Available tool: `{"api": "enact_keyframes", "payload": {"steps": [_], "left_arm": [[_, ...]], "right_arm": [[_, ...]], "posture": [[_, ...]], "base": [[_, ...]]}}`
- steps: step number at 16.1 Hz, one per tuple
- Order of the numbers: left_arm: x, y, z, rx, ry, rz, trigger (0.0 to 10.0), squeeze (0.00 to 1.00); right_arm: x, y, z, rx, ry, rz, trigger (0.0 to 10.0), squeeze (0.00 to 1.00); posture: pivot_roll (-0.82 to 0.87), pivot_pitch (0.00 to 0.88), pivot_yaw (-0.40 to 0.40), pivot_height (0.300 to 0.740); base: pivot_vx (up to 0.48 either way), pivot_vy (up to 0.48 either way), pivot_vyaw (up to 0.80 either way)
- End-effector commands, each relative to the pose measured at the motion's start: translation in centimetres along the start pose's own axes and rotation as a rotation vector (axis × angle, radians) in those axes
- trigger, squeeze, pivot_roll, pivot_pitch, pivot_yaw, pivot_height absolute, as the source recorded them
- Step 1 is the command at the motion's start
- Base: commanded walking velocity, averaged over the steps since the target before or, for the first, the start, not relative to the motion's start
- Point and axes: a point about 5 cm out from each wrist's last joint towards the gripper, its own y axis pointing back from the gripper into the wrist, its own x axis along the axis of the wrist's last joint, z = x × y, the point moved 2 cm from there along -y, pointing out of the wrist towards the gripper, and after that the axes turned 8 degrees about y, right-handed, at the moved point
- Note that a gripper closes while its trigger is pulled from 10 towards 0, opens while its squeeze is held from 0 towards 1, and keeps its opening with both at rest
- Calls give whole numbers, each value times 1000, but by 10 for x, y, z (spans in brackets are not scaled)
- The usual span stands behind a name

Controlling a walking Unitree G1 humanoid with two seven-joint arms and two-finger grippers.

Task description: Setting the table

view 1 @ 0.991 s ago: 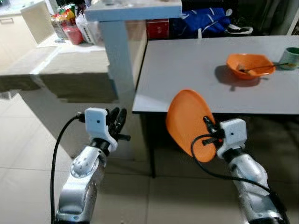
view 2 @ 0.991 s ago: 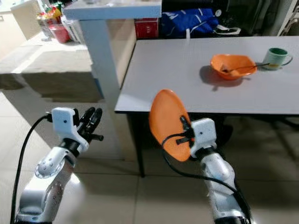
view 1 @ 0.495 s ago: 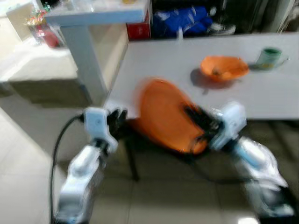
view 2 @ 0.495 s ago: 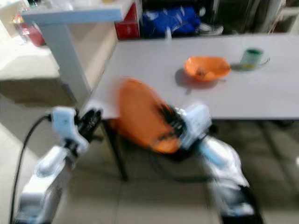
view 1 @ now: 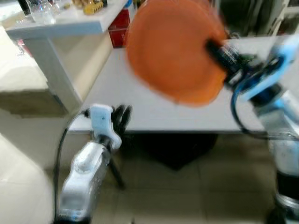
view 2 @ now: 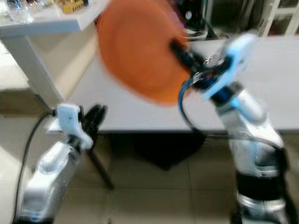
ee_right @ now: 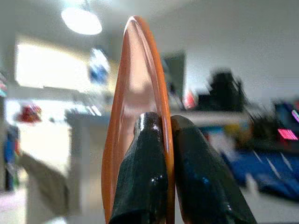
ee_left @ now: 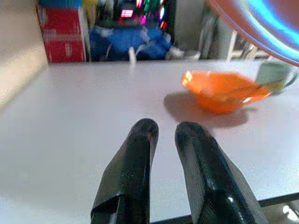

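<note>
Head views, blurred. Round, smooth orange plastic plate (view 1: pixel 173 49) held up in the air above the near part of the flat grey matte table (view 1: pixel 140 105), face tilted toward the camera. Right gripper (view 1: pixel 219 49) pinches the plate's rim; silver right arm raised, elbow bent, blue cable looping at the wrist. Left gripper (view 1: pixel 122 114) low at the table's near edge, arm bent upward, fingers pointing level over the table. White shelf (view 1: pixel 60 21) with glassware off to the left.

Left wrist view. Two glossy black fingers (ee_left: pixel 135 172) close together, a narrow gap between them, holding nothing, over the grey tabletop. Beyond them an angular orange plastic bowl (ee_left: pixel 219 91) casts a shadow; a green mug (ee_left: pixel 273 74) stands just beside it.

Right wrist view. Plate seen edge-on, thin rim clamped between both black fingers (ee_right: pixel 145 172).
</note>
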Motion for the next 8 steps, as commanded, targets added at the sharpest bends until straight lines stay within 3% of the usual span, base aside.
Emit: {"api": "enact_keyframes", "payload": {"steps": [1,5,8], "left_arm": [[1,-2,3,-9,-4,1,10000,0],[1,0,6,-26,-4,2,10000,0],[2,-1,14,-73,-17,9,10000,0]], "right_arm": [[-7,5,6,-44,10,-33,0,0],[-14,9,-1,-23,-23,-77,0,0],[-2,5,1,-16,15,-35,0,0]], "posture": [[-264,0,143,740],[-263,0,147,740],[-269,0,148,740]], "base": [[259,-401,0],[255,-405,0],[0,-426,0]]}}
